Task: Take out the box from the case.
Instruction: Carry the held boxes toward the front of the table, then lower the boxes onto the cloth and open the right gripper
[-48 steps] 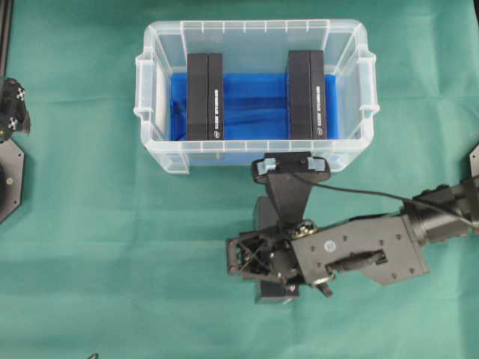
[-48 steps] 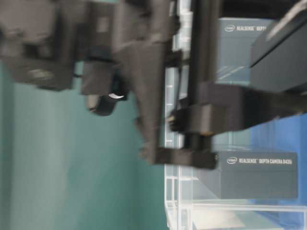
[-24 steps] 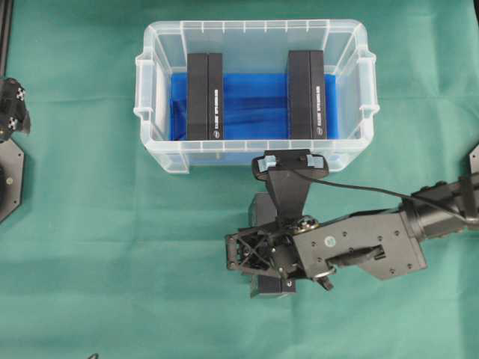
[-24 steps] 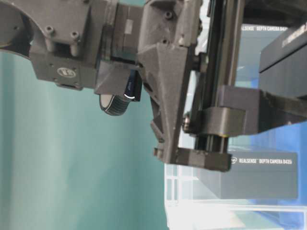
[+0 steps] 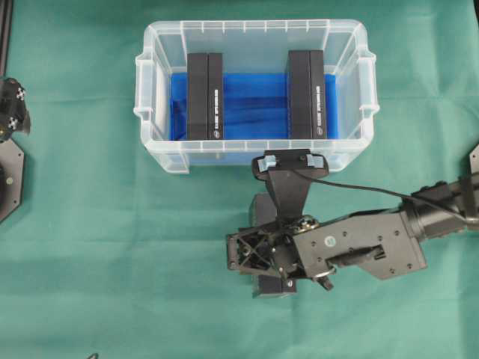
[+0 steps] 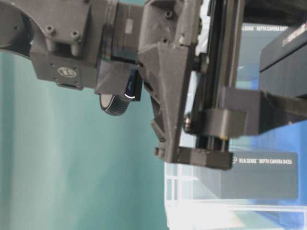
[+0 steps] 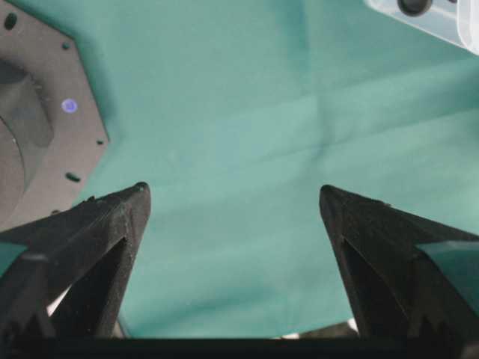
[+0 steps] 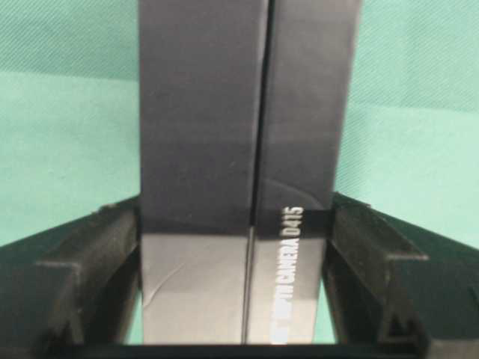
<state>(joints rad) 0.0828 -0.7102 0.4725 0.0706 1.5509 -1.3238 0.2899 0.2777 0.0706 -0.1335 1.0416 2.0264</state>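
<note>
Boxes number three: two black ones stand inside the case (image 5: 253, 153), one at the left of the blue cloth (image 5: 254, 105) lining (image 5: 204, 96) and one at the right (image 5: 307, 95), while the third box (image 8: 243, 172) lies outside, on the green table cover (image 5: 112, 247) just below the case's near wall in the overhead view. That third box is mostly hidden under the right arm there; only its ends show (image 5: 273, 287). In the right wrist view it runs up the middle of the frame between the two fingers of the right gripper (image 8: 233, 217), white lettering along its lower right side. The fingers (image 8: 90, 254) flank it closely; whether they touch its sides or stand just off them cannot be told. The left gripper (image 7: 233, 198) is at the far left edge of the overhead view (image 5: 11, 108), well apart from the case, its fingers (image 7: 97, 232) spread wide over bare cover beside its own black base plate (image 7: 45, 97).
</note>
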